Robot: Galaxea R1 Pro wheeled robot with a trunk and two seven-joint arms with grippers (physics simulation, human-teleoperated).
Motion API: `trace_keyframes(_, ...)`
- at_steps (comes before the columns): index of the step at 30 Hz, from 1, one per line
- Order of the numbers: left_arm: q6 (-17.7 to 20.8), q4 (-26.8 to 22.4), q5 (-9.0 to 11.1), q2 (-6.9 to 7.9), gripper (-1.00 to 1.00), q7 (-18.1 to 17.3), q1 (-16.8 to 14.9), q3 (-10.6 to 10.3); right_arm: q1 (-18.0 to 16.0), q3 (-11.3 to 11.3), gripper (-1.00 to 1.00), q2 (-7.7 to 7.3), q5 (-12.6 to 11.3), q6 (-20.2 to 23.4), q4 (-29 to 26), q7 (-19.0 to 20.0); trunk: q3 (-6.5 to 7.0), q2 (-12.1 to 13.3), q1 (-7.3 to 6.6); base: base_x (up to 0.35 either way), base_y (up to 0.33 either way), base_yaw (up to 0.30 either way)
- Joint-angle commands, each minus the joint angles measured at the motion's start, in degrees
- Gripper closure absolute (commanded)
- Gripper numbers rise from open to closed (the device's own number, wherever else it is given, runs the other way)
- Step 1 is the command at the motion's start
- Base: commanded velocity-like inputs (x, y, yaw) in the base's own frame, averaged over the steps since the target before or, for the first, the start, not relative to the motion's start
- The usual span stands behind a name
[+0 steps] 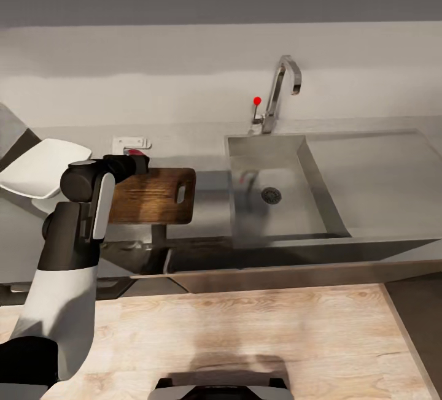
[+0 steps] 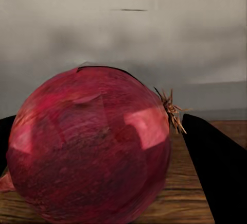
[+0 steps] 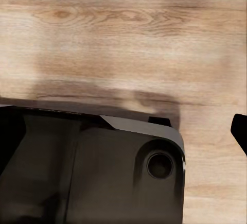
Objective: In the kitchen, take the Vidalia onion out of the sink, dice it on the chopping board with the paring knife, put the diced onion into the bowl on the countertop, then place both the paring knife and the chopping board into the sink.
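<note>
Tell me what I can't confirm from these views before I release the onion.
- Paring knife: not identifiable; the left arm covers the chopping board's left end in the head view.
- Onion's contact with the board: hidden by the onion itself, left wrist view.
- Right gripper: fingertips cut off, right wrist view.

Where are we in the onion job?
Done: the sink basin looks empty; the onion is out. In hand: it sits between the left gripper jaws, at the chopping board; whether it touches the wood is unclear. Left: dicing, filling the bowl, sinking knife and board.
</note>
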Motion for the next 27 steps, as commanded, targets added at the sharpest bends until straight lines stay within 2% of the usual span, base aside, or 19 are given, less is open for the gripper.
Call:
trace_keyframes(1, 0.25, -0.04, 0.16, 0.05, 1.00, 0.14, -0.04, -0.10, -0.03, 0.33, -1.00, 0.01, -0.03, -0.17, 0.06, -0.26, -0.06, -0.07, 0.02, 0.000, 0.049, 0.000)
trace_keyframes(27, 0.07, 2.76, 0.16, 0.14, 1.00, 0.14, 1.03, -0.19, -0.03, 0.33, -1.00, 0.01, -0.03, -0.17, 0.06, -0.26, -0.06, -0.07, 0.02, 0.000, 0.003, 0.000)
